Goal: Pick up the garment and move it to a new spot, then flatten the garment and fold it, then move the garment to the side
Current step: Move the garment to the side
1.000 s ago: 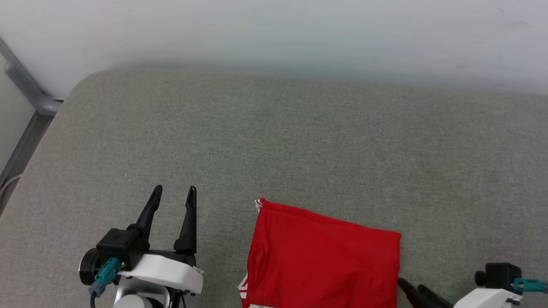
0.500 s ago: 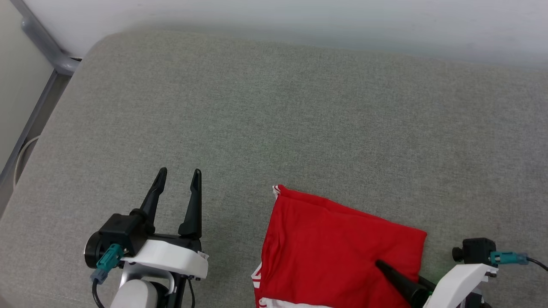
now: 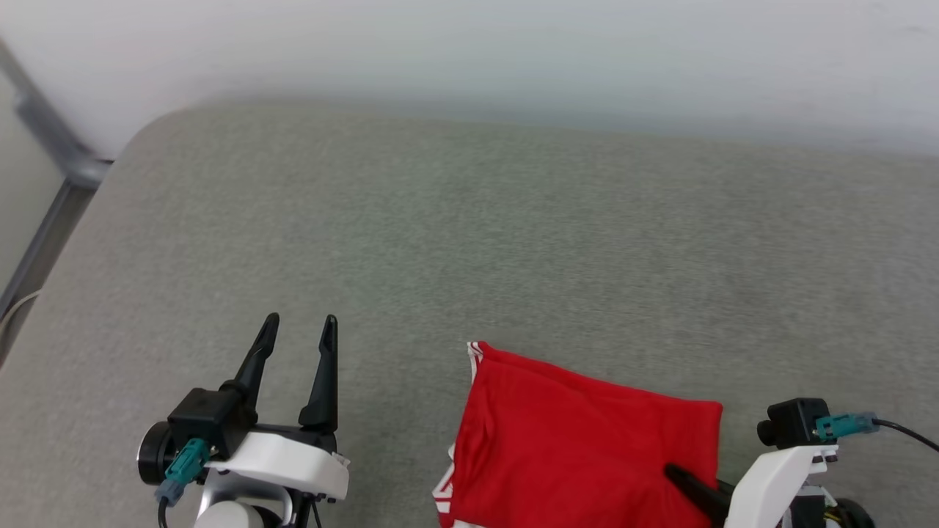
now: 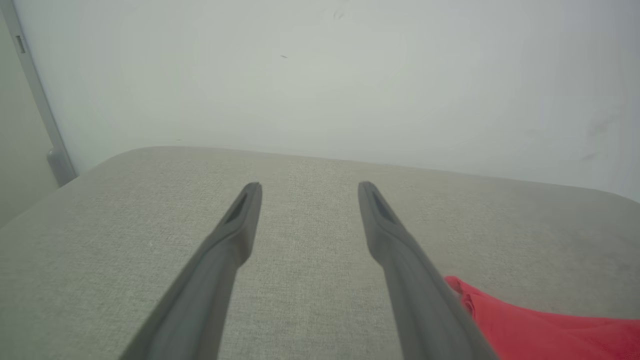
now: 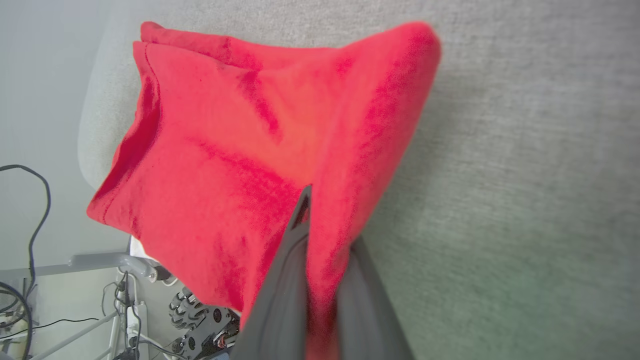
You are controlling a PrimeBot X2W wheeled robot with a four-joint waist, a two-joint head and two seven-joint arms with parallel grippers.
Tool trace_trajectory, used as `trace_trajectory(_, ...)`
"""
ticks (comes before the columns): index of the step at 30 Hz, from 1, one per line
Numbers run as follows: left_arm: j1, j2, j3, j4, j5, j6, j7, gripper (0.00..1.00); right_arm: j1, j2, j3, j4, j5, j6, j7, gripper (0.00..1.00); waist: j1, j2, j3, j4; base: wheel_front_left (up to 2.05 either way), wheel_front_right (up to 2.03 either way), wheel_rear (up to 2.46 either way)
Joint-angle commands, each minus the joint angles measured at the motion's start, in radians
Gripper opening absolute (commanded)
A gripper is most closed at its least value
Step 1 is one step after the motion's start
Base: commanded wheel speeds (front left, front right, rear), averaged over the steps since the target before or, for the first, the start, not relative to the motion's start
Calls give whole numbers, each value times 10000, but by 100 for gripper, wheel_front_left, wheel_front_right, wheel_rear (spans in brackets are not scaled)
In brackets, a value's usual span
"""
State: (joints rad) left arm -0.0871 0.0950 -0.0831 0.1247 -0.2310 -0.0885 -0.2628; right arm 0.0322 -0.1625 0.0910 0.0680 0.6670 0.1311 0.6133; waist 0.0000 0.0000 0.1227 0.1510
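Grey cushion (image 3: 513,220): wrist view reveals right end effector (image 5: 322,225) pinching garment (image 5: 225,150); left end effector (image 3: 301,321) splayed.

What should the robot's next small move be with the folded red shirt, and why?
Probably a slight lift with the right gripper, to start carrying the shirt sideways. That gripper is shut on the shirt's right edge, the shirt lies folded on the grey cushion, and the left gripper hangs open, apart from it.

Lies as a folded, plain-red garment (image 3: 587,447) on the grey padded surface (image 3: 469,242) near its front edge, slightly skewed, with striped trim at the far-left corner and white marks at the lower left.
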Motion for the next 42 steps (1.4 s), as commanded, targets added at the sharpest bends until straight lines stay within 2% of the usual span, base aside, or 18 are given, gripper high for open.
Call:
trace_trajectory(1, 133, 35, 75, -62, 74, -27, -22, 100, 29, -187, 33, -149, -163, -8, 165, 0, 0, 0, -324, -479, 0, 0, 0)
trace_trajectory(6, 375, 11, 99, -201, 139, -61, -22, 100, 47, -694, -161, -508, -533, -8, 684, 0, 0, 0, -571, -1399, 0, 0, 0)
trace_trajectory(13, 500, 14, 203, -475, 197, -20, -23, 100, -668, -1253, -513, -371, -734, -8, 858, 0, 0, 0, -483, -3090, 0, 0, 0)
trace_trajectory(19, 111, 159, 268, -901, 267, -22, -22, 100, -2139, -1583, -498, 374, -1340, -8, 392, 0, 0, 0, 411, -4401, 0, 0, 0)
trace_trajectory(22, -151, 296, 214, -1131, 354, -43, 19, 100, -3075, -1527, -515, 970, -1660, -8, -73, 0, 0, 0, 1031, -4890, 0, 0, 0)
trace_trajectory(28, -1099, 610, 74, -1657, 462, -119, 317, 100, -4752, -1599, -1199, 2283, -2623, -8, -1131, 0, 0, 0, 2349, -5241, 0, 0, 0)
trace_trajectory(35, -2167, 1073, -46, -2520, 618, -178, 755, 100, -6294, -1687, -2777, 3492, -3982, -8, -2091, 0, 0, 0, 3840, -5120, 0, 0, 0)
trace_trajectory(42, -2702, 1425, -66, -3293, 716, -225, 1097, 100, -7487, -1714, -4023, 4411, -5101, -10, -2909, 0, 0, 0, 4805, -5045, 0, 0, 0)
